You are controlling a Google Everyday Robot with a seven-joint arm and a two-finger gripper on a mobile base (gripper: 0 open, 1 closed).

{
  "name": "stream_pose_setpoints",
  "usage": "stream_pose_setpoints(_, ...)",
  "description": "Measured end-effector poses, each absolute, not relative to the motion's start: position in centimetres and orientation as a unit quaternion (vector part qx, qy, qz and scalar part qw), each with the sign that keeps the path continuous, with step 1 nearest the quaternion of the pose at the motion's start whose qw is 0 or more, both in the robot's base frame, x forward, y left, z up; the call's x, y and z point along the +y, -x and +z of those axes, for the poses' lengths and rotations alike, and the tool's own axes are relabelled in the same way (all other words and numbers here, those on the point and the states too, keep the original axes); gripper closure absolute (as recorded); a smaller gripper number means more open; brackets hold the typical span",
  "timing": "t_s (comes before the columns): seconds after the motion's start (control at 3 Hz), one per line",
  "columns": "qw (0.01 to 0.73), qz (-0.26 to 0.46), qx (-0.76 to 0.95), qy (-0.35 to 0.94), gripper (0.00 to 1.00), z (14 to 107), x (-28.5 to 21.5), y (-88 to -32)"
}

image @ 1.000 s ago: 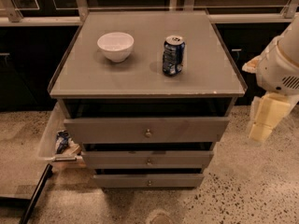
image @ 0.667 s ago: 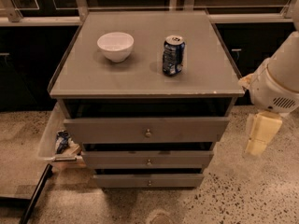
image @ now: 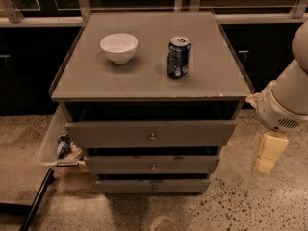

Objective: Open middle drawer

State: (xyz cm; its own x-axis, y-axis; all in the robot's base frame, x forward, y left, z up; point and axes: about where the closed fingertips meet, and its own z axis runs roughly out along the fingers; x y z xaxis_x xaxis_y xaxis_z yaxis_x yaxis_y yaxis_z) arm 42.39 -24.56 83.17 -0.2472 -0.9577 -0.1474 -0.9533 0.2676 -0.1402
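View: the one camera view looks down on a grey cabinet (image: 149,98) from the front.
Middle drawer: the middle drawer (image: 120,163) is the low flat front second from the top, at 6 o'clock of the picture's centre. Its knob (image: 153,167) is bare, and none of its inside shows.
Neighbours: the top drawer (image: 110,134) is at 12 o'clock of it, and the bottom drawer (image: 125,186) at 6 o'clock.
Counter: the counter (image: 144,83) carries a white bowl (image: 119,47) at its 10 o'clock and a can (image: 178,57) at its 3 o'clock, near each other but apart.
Hand: the hand (image: 265,163) hangs from the arm (image: 288,97) at 3 o'clock of the middle drawer. It is past the cabinet's right edge and well apart from the knob. I cannot tell whether its fingers are apart or together.
Change: over the last second the hand has dropped from level with the top drawer to about level with the middle one. The drawers, bowl and can have not moved.
Meaning: the height now looks about right, but the hand is off to the side, so the pull has not begun.
Next: probably a move towards 9 o'clock to reach the middle knob, not its neighbours.
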Motion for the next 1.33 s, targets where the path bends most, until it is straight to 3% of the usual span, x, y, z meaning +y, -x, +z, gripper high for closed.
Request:
stream_pose_setpoints(0.67, 0.083, 0.033, 0.801, 0.592, 0.00, 74.4, -24.7, -42.5)
stream_pose_setpoints(1.33, 0.127, 0.049, 0.781, 0.609, 0.00, 66.4, -24.0, -42.6)
